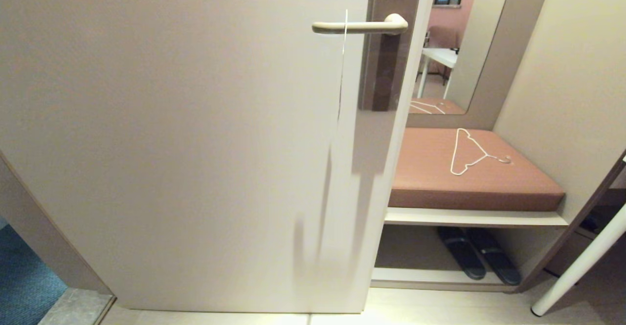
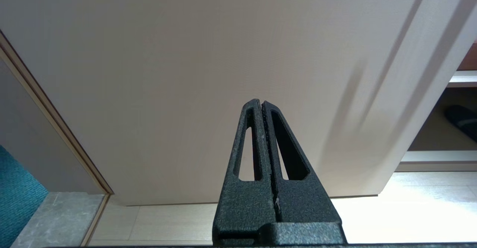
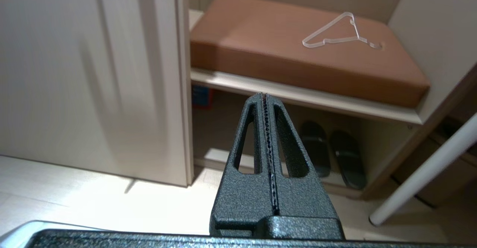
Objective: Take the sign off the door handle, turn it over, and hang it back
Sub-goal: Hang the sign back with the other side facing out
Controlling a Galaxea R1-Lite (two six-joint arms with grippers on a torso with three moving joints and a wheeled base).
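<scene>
The door handle, a beige-champagne lever, sticks out from the door near the top of the head view. The sign hangs on it edge-on, showing only as a thin pale line running down from the lever; neither face can be read. Neither gripper shows in the head view. My left gripper is shut and empty, low down and facing the lower part of the door. My right gripper is shut and empty, low down and facing the door's edge and the bench shelf.
Right of the door stands a brown cushioned bench with a white wire clothes hanger on it, dark slippers beneath and a mirror behind. A white slanted leg stands at the far right. Teal carpet lies at lower left.
</scene>
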